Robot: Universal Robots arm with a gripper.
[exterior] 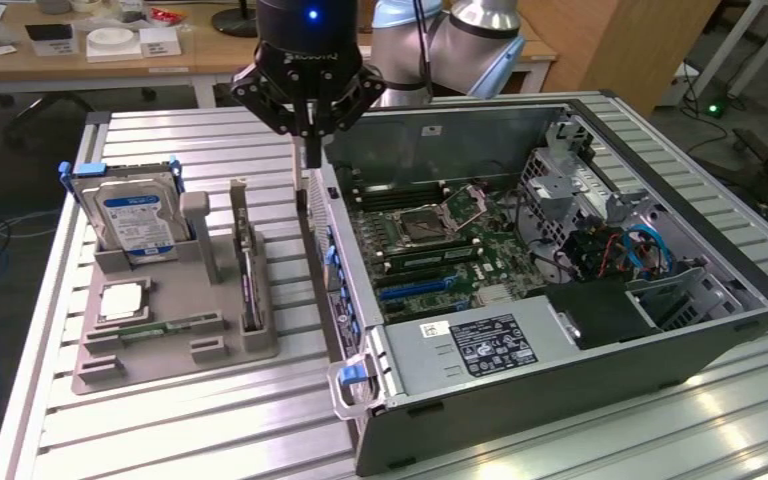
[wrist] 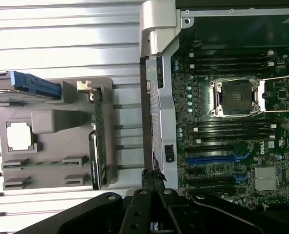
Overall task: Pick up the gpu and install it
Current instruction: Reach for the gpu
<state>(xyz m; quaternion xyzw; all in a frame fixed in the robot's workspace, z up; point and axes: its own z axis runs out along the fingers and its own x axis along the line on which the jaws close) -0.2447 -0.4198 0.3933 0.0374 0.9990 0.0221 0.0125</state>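
The gpu [exterior: 244,255] stands on edge in a slot of the grey holder [exterior: 171,350], a thin dark card with a pale bracket strip at its far end. The wrist view shows the gpu [wrist: 96,141] edge-on, in the holder [wrist: 51,122]. My gripper [exterior: 312,158] hangs over the gap between the holder and the rear wall of the open computer case [exterior: 558,350], to the exterior view's right of the card and apart from it. Its fingers [wrist: 152,181] are shut with nothing between them. The motherboard [exterior: 424,240] lies exposed with blue card slots [wrist: 215,158].
The holder also carries a silver hard drive with a blue label [exterior: 131,215], a square processor [exterior: 120,300] and a slim green memory stick [exterior: 157,328]. The case's rear panel [wrist: 159,112] rises close beside my fingers. A ribbed metal tabletop [exterior: 197,430] lies around them.
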